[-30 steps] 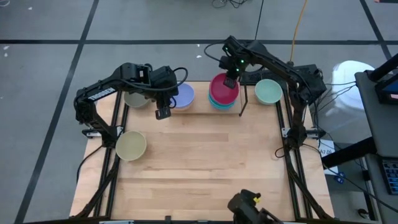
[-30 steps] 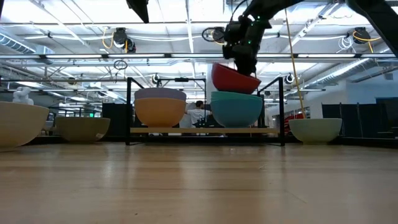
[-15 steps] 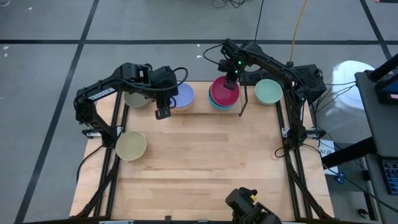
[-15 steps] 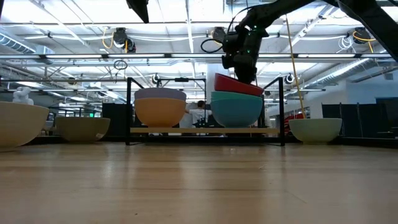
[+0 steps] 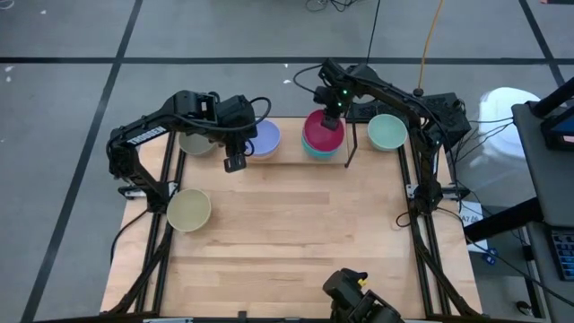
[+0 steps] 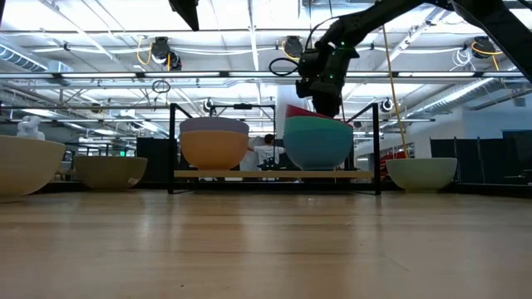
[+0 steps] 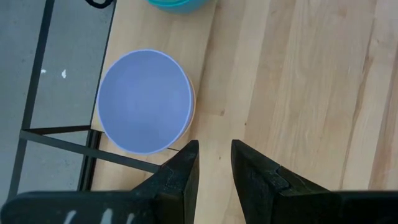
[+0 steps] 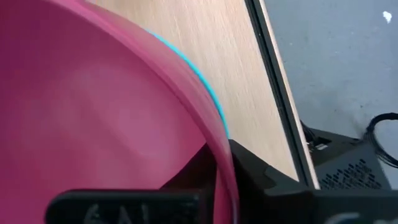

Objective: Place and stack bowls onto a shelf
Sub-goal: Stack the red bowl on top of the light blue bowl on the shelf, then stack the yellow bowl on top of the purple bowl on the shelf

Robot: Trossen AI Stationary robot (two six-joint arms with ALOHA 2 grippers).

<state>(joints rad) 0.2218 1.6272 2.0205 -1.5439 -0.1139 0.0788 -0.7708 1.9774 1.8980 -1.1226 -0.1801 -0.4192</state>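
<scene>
Right gripper [image 5: 334, 114] apparently pinching one magenta bowl's [image 5: 322, 129] rim atop one cyan bowl [image 6: 318, 144] on shelf [image 6: 274, 174].

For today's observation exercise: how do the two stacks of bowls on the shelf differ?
The stack under the right gripper is topped by a magenta bowl nested in a cyan bowl; the other stack has a lavender bowl on an orange bowl. The gripper's fingers straddle the magenta bowl's rim, while the lavender bowl sits untouched, the left gripper hovering beside it. Only the lavender-topped stack rests upright on the shelf.
</scene>
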